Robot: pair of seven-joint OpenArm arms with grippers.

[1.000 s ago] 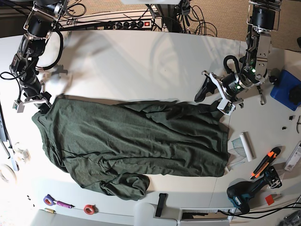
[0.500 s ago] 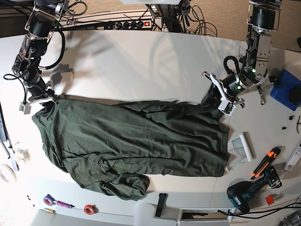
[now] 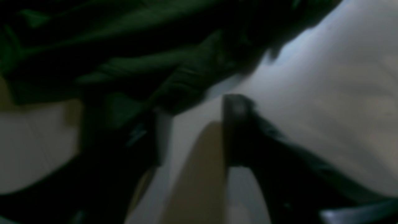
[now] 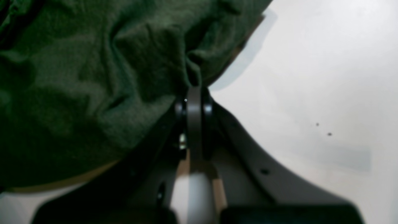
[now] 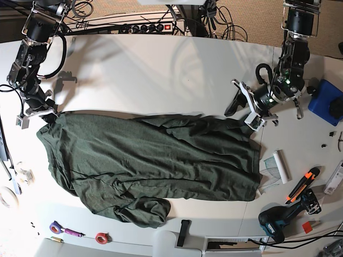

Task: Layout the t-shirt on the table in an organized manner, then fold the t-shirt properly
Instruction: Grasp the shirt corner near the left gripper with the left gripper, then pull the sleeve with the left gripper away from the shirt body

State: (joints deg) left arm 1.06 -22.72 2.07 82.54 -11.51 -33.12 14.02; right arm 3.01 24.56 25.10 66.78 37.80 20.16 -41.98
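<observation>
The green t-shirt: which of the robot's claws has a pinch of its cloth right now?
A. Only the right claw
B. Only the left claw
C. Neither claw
A: in the right wrist view the right claw is shut on a bunch of the t-shirt, while the left claw stands open with bare table between its tips.
</observation>
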